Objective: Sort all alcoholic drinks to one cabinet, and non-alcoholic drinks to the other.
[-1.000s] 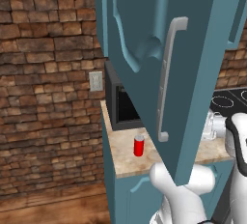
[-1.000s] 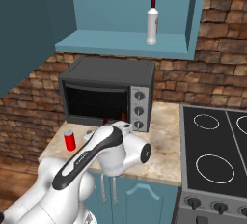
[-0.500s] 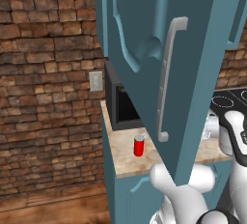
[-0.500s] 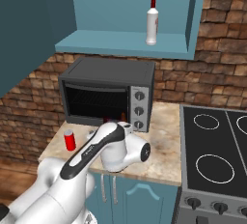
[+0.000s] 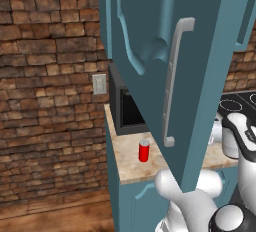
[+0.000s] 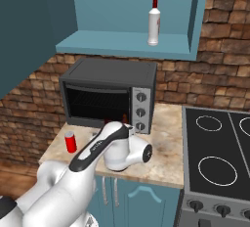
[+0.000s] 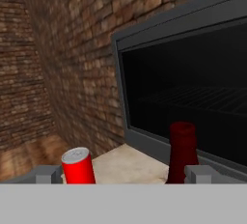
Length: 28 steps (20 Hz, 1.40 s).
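The pale whitish bottle with a red cap point(image 6: 154, 23), the alcoholic drink, stands upright on the open upper cabinet's shelf point(image 6: 112, 44). The red can point(image 6: 71, 142) point(image 5: 144, 151) point(image 7: 78, 166) stands on the counter left of the microwave's front. In the hand view the dark brown bottle's neck point(image 7: 183, 147) rises in front of the microwave, just inside the right fingertip. My gripper point(image 7: 123, 175) is open and low over the counter. The can is at its left fingertip and the bottle neck at its right, and it holds nothing.
A dark microwave point(image 6: 107, 94) sits at the back of the beige counter point(image 6: 163, 133) under the shelf. A black stove point(image 6: 215, 147) lies to the right. The open teal cabinet door point(image 5: 200, 76) hangs across the left base view. A brick wall point(image 5: 50, 76) is behind.
The arm's wrist has shifted slightly. The gripper has stayed open, and the can and both bottles have not moved.
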Tool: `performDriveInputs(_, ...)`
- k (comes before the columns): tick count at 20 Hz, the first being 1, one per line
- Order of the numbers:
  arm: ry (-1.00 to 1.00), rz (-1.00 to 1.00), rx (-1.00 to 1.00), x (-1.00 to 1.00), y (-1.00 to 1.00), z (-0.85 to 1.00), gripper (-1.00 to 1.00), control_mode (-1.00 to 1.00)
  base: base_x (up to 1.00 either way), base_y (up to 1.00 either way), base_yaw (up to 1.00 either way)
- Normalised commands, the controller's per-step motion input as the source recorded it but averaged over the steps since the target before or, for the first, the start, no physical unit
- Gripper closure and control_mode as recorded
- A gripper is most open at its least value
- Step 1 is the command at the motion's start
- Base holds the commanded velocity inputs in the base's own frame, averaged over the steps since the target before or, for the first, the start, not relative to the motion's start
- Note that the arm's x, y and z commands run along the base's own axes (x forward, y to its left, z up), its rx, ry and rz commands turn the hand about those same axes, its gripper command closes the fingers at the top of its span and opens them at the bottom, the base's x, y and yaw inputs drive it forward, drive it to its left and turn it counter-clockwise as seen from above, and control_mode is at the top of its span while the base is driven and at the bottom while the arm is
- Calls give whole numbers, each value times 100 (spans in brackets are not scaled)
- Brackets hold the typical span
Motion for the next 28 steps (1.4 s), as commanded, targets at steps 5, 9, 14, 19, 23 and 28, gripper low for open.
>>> performDriveInputs(5, 0, 0, 0, 7, 0, -9, -100, -100, 0, 0, 0)
performDriveInputs(9, 0, 0, 0, 15, 0, -10, -100, -100, 0, 0, 0)
performDriveInputs(14, 0, 0, 0, 14, 0, -6, -100, -100, 0, 0, 0)
performDriveInputs(19, 0, 0, 0, 12, 0, -1, -100, -100, 0, 0, 0)
performDriveInputs(23, 0, 0, 0, 17, 0, -1, -100, -100, 0, 0, 0)
performDriveInputs(28, 0, 0, 0, 15, 0, -3, -100, -100, 0, 0, 0)
